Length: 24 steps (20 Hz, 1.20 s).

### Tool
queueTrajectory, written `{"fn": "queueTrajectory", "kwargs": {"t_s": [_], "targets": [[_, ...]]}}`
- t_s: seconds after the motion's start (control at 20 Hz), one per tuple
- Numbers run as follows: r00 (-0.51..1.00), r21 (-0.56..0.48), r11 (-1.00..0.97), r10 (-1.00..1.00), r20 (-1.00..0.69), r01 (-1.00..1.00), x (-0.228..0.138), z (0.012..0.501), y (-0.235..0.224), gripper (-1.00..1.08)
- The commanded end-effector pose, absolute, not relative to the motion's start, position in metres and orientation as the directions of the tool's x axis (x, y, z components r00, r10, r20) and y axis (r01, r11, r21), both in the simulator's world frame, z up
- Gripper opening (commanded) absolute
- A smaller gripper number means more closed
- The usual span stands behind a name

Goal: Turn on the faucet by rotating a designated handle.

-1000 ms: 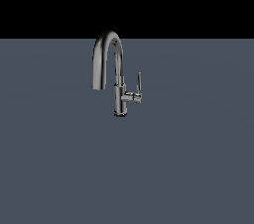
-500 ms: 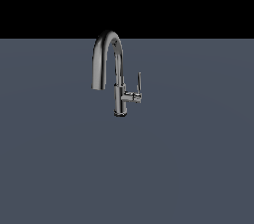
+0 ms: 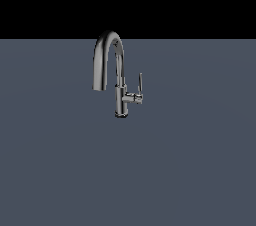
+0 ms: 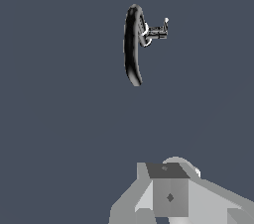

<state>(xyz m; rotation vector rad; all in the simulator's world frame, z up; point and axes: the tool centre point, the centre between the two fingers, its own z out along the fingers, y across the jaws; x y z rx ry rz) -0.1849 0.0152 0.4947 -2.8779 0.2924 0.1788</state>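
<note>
The dark-chrome faucet (image 3: 120, 101) stands on the grey floor, and its arched spout (image 3: 106, 52) bends toward the exterior view's left. The thin handle (image 3: 140, 83) stands upright on a short stub off the body, on the exterior view's right. In the wrist view the faucet (image 4: 131, 44) shows from above, far off, with the handle (image 4: 165, 23) at the stub's end. My gripper (image 4: 170, 194) shows only in the wrist view, well apart from the faucet. Its fingers meet with no gap and hold nothing. The arm does not show in the exterior view.
A flat grey-blue ground plane (image 3: 190, 170) surrounds the faucet. Black background lies behind it.
</note>
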Motion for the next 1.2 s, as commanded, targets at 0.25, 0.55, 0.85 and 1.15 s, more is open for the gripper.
{"fn": "queueTrajectory", "kwargs": {"t_s": [0.25, 0.55, 0.85, 1.15], "targets": [[0.919, -0.316, -0.877, -0.279, -0.278, -0.362, -0.138, 0.476, 0.006, -1.00], [0.856, -0.372, -0.792, -0.338, -0.392, -0.484, -0.101, 0.456, -0.004, -1.00], [0.773, -0.408, -0.685, -0.378, -0.510, -0.604, -0.066, 0.431, -0.016, -1.00], [0.670, -0.420, -0.553, -0.393, -0.630, -0.719, -0.033, 0.399, -0.029, -1.00]]}}
